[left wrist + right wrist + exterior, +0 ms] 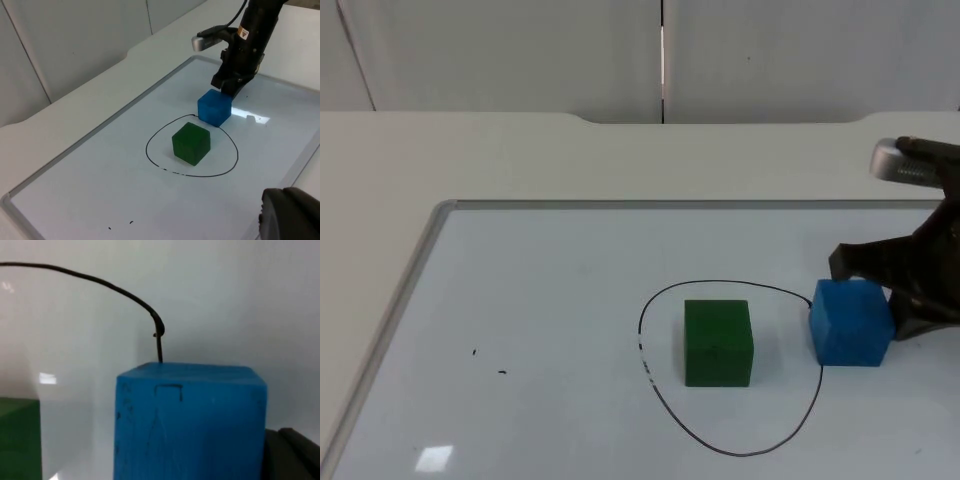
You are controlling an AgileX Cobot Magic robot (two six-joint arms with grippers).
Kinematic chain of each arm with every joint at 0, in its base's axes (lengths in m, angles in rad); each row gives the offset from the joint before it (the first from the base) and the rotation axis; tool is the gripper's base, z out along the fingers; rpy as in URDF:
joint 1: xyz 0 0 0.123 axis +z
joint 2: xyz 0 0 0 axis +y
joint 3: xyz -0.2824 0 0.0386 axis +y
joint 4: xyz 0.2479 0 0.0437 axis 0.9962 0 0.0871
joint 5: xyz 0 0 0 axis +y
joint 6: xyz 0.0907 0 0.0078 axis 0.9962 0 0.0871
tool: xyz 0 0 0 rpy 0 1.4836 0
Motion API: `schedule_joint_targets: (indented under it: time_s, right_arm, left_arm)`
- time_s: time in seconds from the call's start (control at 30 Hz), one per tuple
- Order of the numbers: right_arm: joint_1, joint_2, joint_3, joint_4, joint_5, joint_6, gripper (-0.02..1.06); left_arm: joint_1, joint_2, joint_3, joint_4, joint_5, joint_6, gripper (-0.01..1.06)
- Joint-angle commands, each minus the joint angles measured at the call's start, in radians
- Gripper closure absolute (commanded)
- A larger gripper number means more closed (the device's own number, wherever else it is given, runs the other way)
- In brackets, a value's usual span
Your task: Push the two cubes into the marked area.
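Note:
A black hand-drawn loop [720,282] marks the area on the whiteboard. The green cube [718,342] stands inside it, also in the left wrist view [191,143]. The blue cube [851,320] sits right at the loop's right side, its left face over the line. My right gripper [877,297] stands open against the blue cube's far right side, one finger [855,262] behind it and one [920,325] to its right. Close up, the blue cube [190,420] has the loop line [100,284] just beyond it. My left gripper [290,215] waits off the board's near-left side.
The whiteboard's metal rim [430,230] runs along the left and far sides. Two small black marks [488,362] lie on the board's left part. Beyond the board, the white table meets the grey partition wall [520,50].

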Motion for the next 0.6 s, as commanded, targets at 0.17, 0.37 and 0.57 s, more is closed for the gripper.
schedule_joint_targets:
  time_s: [0.17, 0.37, 0.57]
  right_arm:
    - [0.007, 0.002, -0.003, 0.001, -0.011, 0.008, 1.05]
    - [0.007, 0.004, -0.003, 0.003, -0.03, 0.023, 1.05]
    - [0.019, 0.015, -0.003, 0.0, -0.038, 0.027, 1.05]
  left_arm:
    - [-0.005, -0.003, 0.004, -0.006, 0.01, 0.0, 1.05]
    - [-0.005, -0.003, 0.004, -0.006, 0.01, 0.0, 1.05]
    - [-0.005, -0.003, 0.004, -0.006, 0.01, 0.0, 1.05]
